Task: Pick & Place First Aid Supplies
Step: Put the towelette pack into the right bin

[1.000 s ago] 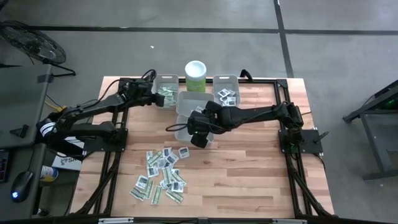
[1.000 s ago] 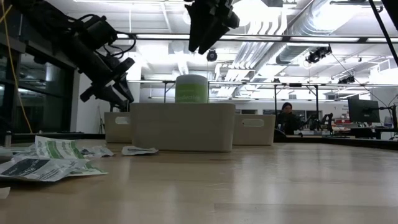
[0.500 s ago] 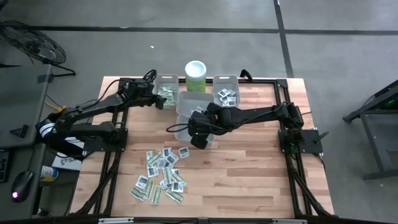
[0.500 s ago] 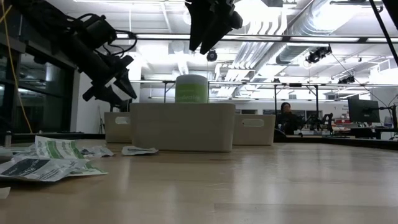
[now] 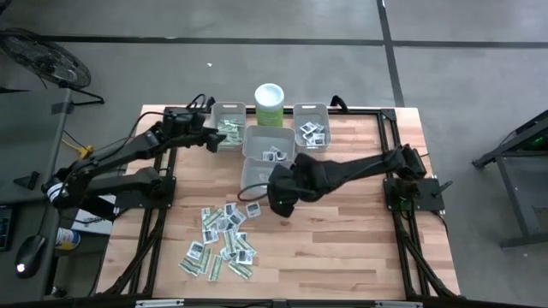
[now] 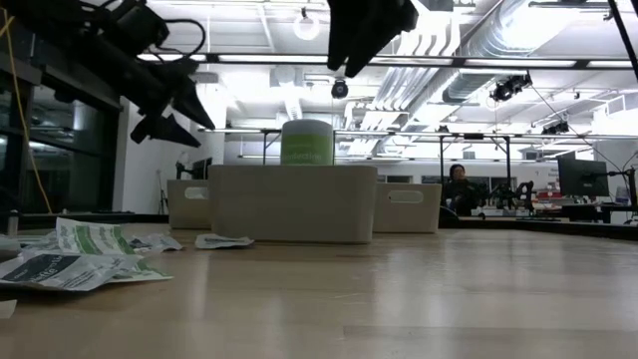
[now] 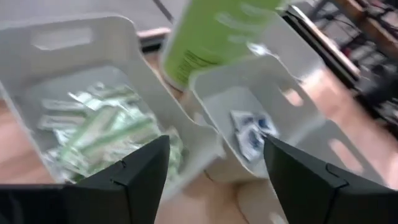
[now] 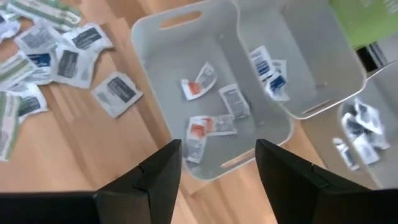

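Four grey bins are grouped at the table's far side, beside a green canister, so that the packets can be sorted by kind: green-white strips are gathered in the far-left bin, printed squares in the far-right bin, a few blue-marked ones in the middle bin, and red-marked ones in the nearest bin. Most of the packets are still scattered in a loose pile on the wood toward the table's near left, well apart from the bins, so much of the sorting is judged to remain. The right gripper is held above the near edge of the nearest bin, its fingers spread with nothing between them; this is read as an emptied gripper placed to go for another packet. The pile lies toward the near left of it, with one stray square lying on the wood between pile and bin, closest to it. The left gripper is held high over the far-left bin, its fingers also parted and empty, with the strips directly below and the loose pile well away toward the table's near side.
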Robot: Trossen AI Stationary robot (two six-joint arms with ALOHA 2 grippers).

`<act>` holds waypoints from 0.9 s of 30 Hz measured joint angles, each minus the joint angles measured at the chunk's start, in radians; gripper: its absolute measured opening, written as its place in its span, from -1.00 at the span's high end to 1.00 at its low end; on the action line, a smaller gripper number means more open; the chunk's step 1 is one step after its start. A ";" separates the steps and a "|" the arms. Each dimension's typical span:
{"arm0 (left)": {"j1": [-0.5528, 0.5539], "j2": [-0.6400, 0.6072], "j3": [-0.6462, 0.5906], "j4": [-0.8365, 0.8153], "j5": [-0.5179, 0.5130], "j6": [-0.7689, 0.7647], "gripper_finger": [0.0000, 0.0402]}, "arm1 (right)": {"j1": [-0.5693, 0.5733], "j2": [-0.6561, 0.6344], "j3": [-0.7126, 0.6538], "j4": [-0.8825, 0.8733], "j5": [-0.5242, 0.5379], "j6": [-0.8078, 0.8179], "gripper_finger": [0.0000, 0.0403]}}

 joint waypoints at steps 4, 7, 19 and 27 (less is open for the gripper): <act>0.000 -0.053 0.000 -0.044 0.092 -0.004 -0.29 | 0.025 0.000 -0.059 0.045 -0.009 0.028 0.01; -0.001 -0.088 0.000 -0.075 0.132 -0.028 -0.29 | 0.032 0.000 -0.119 0.131 -0.070 0.033 0.01; -0.207 -0.126 0.000 -0.110 0.114 -0.085 -0.29 | 0.057 0.000 -0.352 0.606 -0.304 -0.355 0.04; -0.410 -0.126 0.000 -0.138 0.015 -0.133 -0.29 | 0.057 0.000 -0.461 0.893 -0.273 -0.239 0.19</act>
